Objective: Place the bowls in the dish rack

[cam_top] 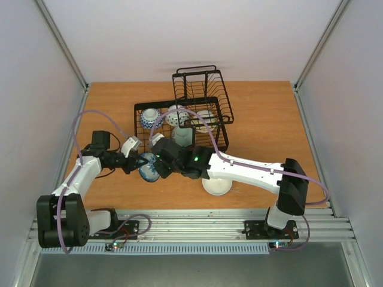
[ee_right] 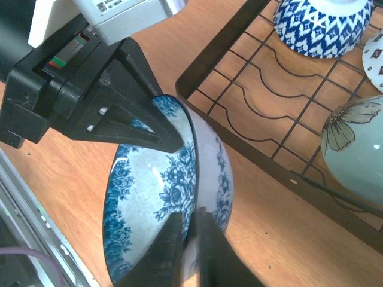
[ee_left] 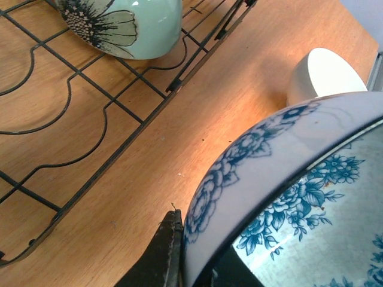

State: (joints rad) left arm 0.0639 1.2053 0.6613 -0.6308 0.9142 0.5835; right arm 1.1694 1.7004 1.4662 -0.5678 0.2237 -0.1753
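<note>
Where the arms meet in the overhead view, the left gripper [cam_top: 136,161] and right gripper [cam_top: 157,165] both clamp one blue floral bowl [cam_top: 148,169], tipped on edge just outside the dish rack [cam_top: 225,128], at its near-left corner. Left wrist: rack wire runs alongside, bare slots beyond. Right wrist: both grips pinch the rim; free slots lie up-right.

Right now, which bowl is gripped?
The blue floral bowl, rim clamped by left gripper and right gripper; others sit in the dish rack or on the table.
</note>
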